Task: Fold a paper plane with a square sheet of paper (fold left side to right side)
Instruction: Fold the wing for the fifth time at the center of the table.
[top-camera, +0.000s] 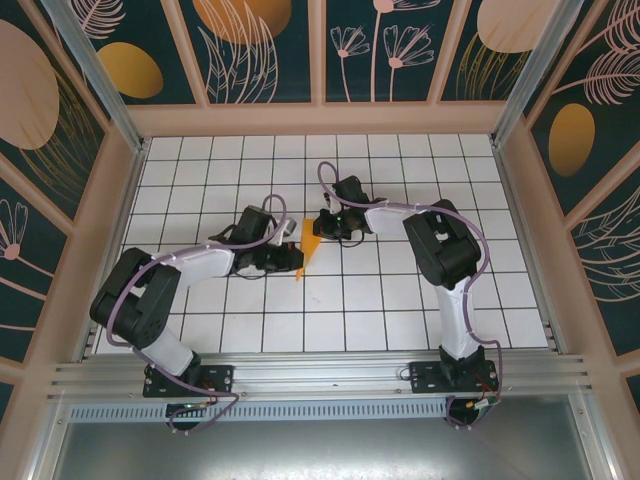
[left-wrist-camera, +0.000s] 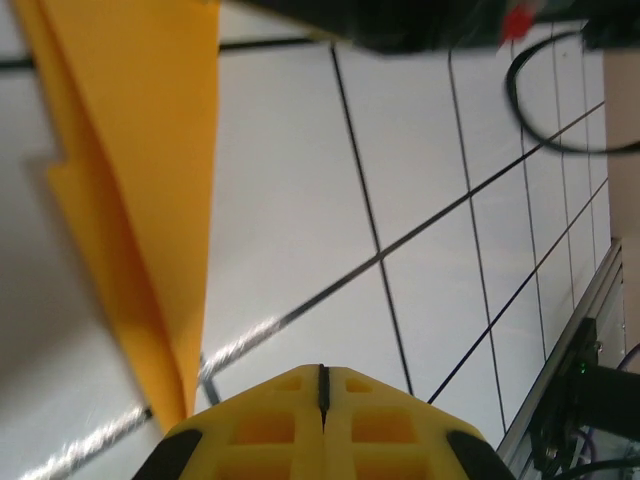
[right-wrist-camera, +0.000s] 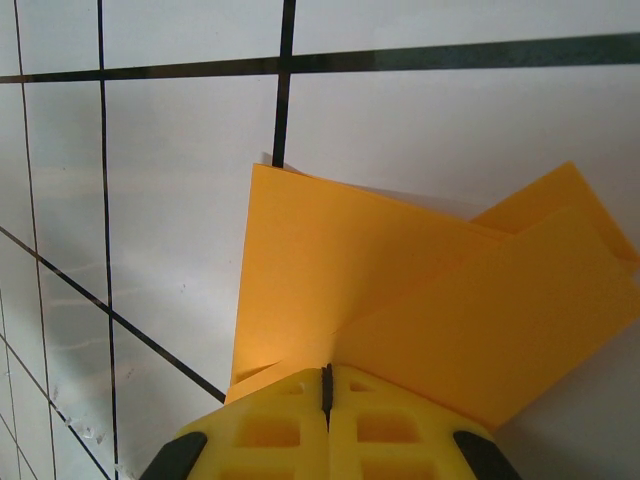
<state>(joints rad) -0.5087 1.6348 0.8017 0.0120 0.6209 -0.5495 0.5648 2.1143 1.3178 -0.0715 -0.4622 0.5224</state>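
The orange-yellow paper (top-camera: 309, 253), folded into a narrow pointed wedge, lies on the white grid table between both grippers. My left gripper (top-camera: 285, 258) sits just left of it. In the left wrist view its yellow jaws (left-wrist-camera: 322, 375) are shut with nothing between them, and the paper (left-wrist-camera: 140, 200) runs up the left side, apart from the tips. My right gripper (top-camera: 331, 226) is at the wedge's far end. In the right wrist view the shut tips (right-wrist-camera: 326, 372) rest right at the near edge of the overlapping folded layers (right-wrist-camera: 400, 290), where a crease meets them.
The table (top-camera: 400, 310) is a white tiled grid walled by wooden frames and dark floral panels. An aluminium rail (top-camera: 320, 375) runs along the near edge by the arm bases. The right arm's black body and cable (left-wrist-camera: 545, 90) cross the top of the left wrist view.
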